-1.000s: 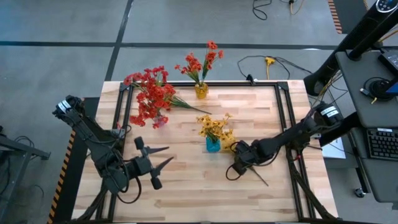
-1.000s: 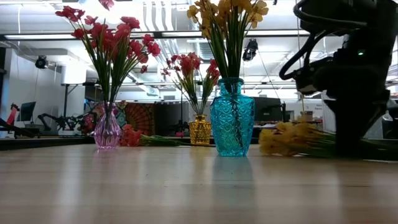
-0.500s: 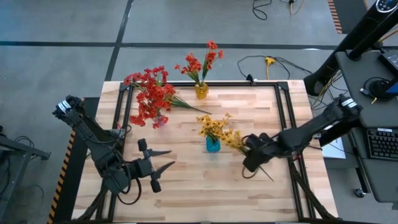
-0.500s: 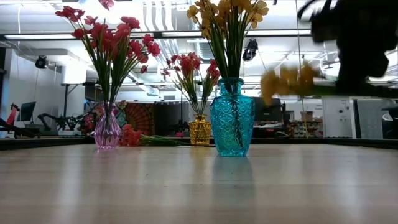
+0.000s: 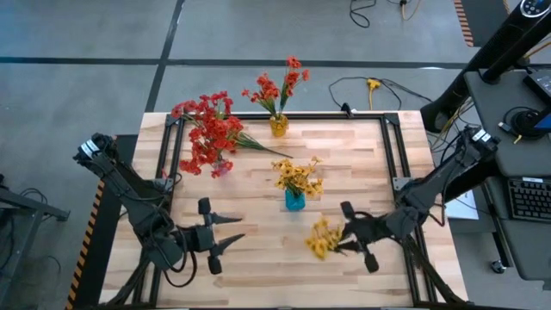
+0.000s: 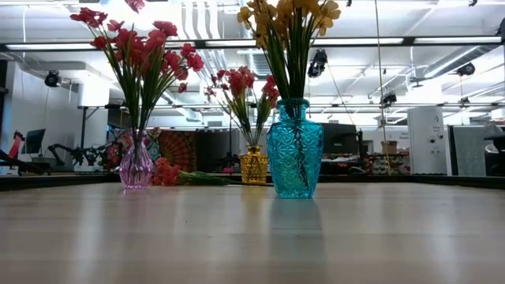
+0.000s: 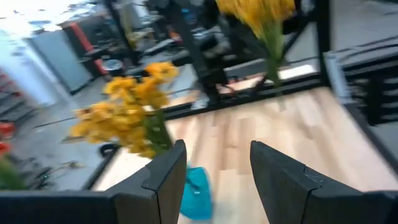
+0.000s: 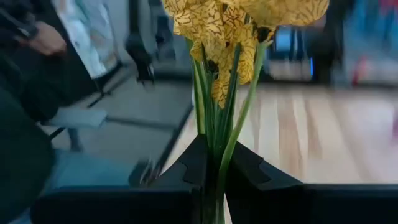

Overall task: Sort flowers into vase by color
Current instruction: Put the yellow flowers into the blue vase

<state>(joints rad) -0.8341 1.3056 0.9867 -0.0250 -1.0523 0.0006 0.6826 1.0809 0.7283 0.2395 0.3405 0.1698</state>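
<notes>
My right gripper [image 5: 346,240] is over the table's near right part, shut on a yellow sprig whose blooms [image 5: 321,238] point toward the table's left. My left gripper [image 5: 234,229] hovers open at the near left, pointing right, touching nothing. A blue vase [image 5: 294,201] at the centre holds yellow flowers [image 5: 297,176]. An amber vase [image 5: 278,127] at the far edge holds orange-red blooms [image 5: 275,86]. A pink vase [image 6: 136,166] on the left holds red flowers [image 5: 207,129]. More red sprigs [image 6: 170,173] lie flat beside it. Neither gripper shows in the low view. My right gripper pinches the yellow sprig's green stems [image 8: 219,149] between its two fingers [image 8: 186,174], a short way below the blooms [image 8: 242,15]. The fingers lie roughly level, coming from the table's right, along the stems. The sprig is lifted clear of the table.
Bare wood lies in front of the blue vase and between the two grippers. A black frame [image 5: 389,164] borders the table on its right and left. A cable [image 5: 344,108] lies at the far edge. A person's sleeve [image 8: 37,37] shows beyond the table in the right wrist view.
My right gripper, shut on the yellow sprig that lay right of the blue vase, has risen and swung toward the near edge. The sprig is lifted clear, its blooms now pointing left in front of the vase. My left gripper has drifted slightly right.
</notes>
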